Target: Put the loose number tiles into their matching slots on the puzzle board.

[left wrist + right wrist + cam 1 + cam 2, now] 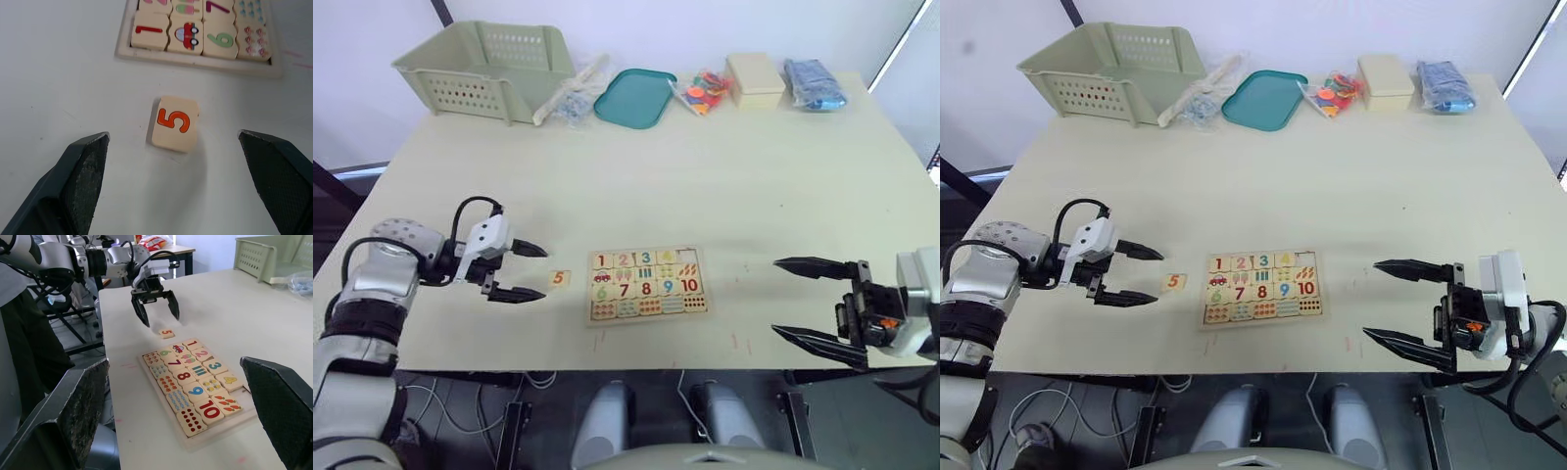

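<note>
One loose tile (174,123), the 5, flat on table (724,176) just left of board (647,285), between open fingers of left gripper (521,271). Likely light, stiff, thin wood; best pinched across opposite edges. Nine numerals, 1 to 4 and 6 to 10, seated already; fifth slot apparently empty. Right gripper (811,303) wide open, empty, well right of board.

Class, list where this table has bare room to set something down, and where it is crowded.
Free: the wide middle between the puzzle board and the back row, and the stretch between board and right gripper. Crowded: the far edge, with basket, teal tray and bags. Tight: the 5 tile before the open left gripper.
</note>
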You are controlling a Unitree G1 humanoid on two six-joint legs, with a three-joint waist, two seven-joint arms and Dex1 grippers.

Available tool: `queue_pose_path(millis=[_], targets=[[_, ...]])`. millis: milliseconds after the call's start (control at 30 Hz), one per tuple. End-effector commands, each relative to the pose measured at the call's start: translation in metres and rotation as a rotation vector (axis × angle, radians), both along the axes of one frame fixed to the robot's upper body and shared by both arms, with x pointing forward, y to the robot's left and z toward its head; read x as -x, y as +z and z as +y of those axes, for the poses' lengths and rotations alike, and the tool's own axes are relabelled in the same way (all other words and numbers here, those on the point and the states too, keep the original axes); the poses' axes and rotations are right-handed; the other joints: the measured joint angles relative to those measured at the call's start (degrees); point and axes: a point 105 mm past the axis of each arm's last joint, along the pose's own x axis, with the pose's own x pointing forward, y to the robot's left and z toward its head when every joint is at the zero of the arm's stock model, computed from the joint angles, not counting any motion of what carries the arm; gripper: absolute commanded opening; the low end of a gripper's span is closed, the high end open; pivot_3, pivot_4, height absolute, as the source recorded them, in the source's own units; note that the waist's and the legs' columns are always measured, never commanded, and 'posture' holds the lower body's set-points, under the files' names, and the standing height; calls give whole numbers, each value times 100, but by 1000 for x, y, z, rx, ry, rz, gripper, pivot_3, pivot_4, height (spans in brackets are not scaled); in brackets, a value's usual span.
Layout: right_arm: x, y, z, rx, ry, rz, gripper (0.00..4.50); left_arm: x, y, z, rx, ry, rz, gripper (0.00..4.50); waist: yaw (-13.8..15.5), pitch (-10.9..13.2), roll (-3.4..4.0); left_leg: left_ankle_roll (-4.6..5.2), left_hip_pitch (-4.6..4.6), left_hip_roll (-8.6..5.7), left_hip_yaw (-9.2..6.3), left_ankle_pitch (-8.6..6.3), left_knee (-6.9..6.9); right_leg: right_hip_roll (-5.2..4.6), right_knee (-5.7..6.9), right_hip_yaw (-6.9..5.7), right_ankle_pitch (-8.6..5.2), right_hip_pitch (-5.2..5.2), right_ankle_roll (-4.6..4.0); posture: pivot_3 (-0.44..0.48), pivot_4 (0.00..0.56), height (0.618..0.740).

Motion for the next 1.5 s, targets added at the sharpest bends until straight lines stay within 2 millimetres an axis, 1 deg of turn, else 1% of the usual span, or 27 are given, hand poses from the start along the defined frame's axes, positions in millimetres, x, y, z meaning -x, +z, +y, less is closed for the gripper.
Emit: queue_pose_path(millis=[33, 67, 200, 400, 567, 600, 633, 733, 767, 833, 967, 1033, 1067, 1167, 1267, 1333, 1400, 1433, 1500], targets=[[4, 7, 3, -1, 9, -49, 4500, 1, 3, 0, -2, -38, -7, 3781, -1, 0, 0, 0, 0, 0, 0, 0, 0, 0, 0, 0, 0, 0, 0, 0, 150, 740], [5, 7, 3, -1, 7, -48, 4500, 0, 0, -1, -4, -44, -7, 3346, -1, 0, 0, 0, 0, 0, 0, 0, 0, 0, 0, 0, 0, 0, 0, 0, 150, 740], [6, 7, 3, 0, 1, -44, 4500, -3, -4, -7, 6, -60, -11, 3346, 13, -1, -1, 0, 0, -1, -1, 0, 2, -1, 1, -1, 0, 1, 1, 0, 150, 740], [7, 6, 3, 1, -5, -42, 4500, -7, -8, -10, 11, -66, -20, 3346, 6, 0, -2, 0, 0, -1, -1, 0, 2, 0, 2, -1, 0, 1, 1, 0, 150, 740], [8, 5, 3, 2, -9, -40, 4500, -5, -9, -11, 13, -72, -20, 3346, 8, -1, -1, 0, 0, -1, -2, 0, 2, -1, 2, -2, 0, 1, 1, 0, 150, 740], [8, 5, 3, 3, -10, -40, 4500, -5, -10, -11, 13, -72, -19, 2828, 6, -1, -2, 0, 0, -1, -2, 0, 3, -1, 2, -1, 0, 1, 1, 0, 150, 740], [8, 5, 3, 3, -10, -39, 4500, -5, -10, -10, 12, -73, -19, 2452, 4, -1, -2, 0, 0, -1, -2, 0, 3, -1, 2, -1, 0, 1, 1, 0, 150, 740], [9, 5, 3, 3, -11, -38, 4500, -4, -10, -10, 11, -76, -20, 1124, 0, -1, -1, 0, 0, -1, -2, 0, 2, 0, 2, -1, 0, 1, 1, 0, 150, 740], [9, 5, 3, 4, -12, -38, 4500, -4, -10, -10, 11, -77, -21, 980, 0, -1, -2, 0, 0, -1, -2, 0, 2, 0, 2, -1, 0, 1, 1, 0, 150, 740], [9, 5, 3, 3, -13, -38, 4500, -3, -9, -10, 12, -80, -23, 980, -1, -1, -2, 0, 0, -1, -2, 0, 2, 0, 2, -1, 0, 1, 1, 0, 150, 740], [10, 4, 3, 2, -16, -39, 4500, -4, 5, -12, 25, -82, -53, 980, -2, -1, -2, 0, 0, 0, -2, 0, 2, 0, 3, -1, 0, 1, 1, 0, 150, 740], [10, 4, 3, 1, -20, -40, 4500, -6, 19, -16, 43, -82, -73, 980, 1, -1, -2, 0, 0, 0, -3, 0, 3, -1, 3, -1, 0, 1, 1, 0, 150, 740], [10, 4, 2, 2, -25, -41, 4500, -7, 30, -21, 34, -86, -94, 980, 5, 0, -3, 0, -1, 1, -4, 0, 3, -1, 3, -1, 0, 1, 1, 0, 150, 740], [9, 4, 1, 2, -37, -45, 4500, -7, 48, -32, 11, -68, -101, 980, 6, 1, -5, 0, -4, 1, -6, 0, 4, -1, 2, -3, 0, 1, 1, 0, 150, 740], [8, 4, -1, 0, -54, -55, 4500, 4, 75, -53, 2, -122, -59, 980, -4, 4, -9, 0, -4, 2, -5, 0, 4, 1, 4, -2, 0, 1, 1, 0, 150, 740], [8, 4, -2, 1, -64, -61, 4500, 7, 88, -66, -15, -137, -43, 980, 10, 5, -11, 0, -5, 2, -7, 0, 4, 0, 3, -4, 0, 1, 1, 0, 150, 740], [7, 4, -3, 3, -71, -66, 4500, 8, 95, -75, -19, -130, -23, 980, 11, 5, -11, 0, -6, 0, -7, 0, 6, 0, 3, -5, -1, 2, 2, 0, 150, 740], [7, 4, -3, 5, -76, -69, 4500, 8, 97, -80, -60, -123, -23, 980, -1, 4, -9, 0, -2, -1, -4, 0, 5, 0, 2, -2, -1, 3, 3, 0, 150, 740], [7, 5, -5, 11, -89, -80, 4500, 5, 103, -99, -129, -116, -24, 980, -9, 6, -10, 0, 1, -2, -3, 0, 3, 3, 2, 0, -1, 3, 2, 0, 150, 740]])
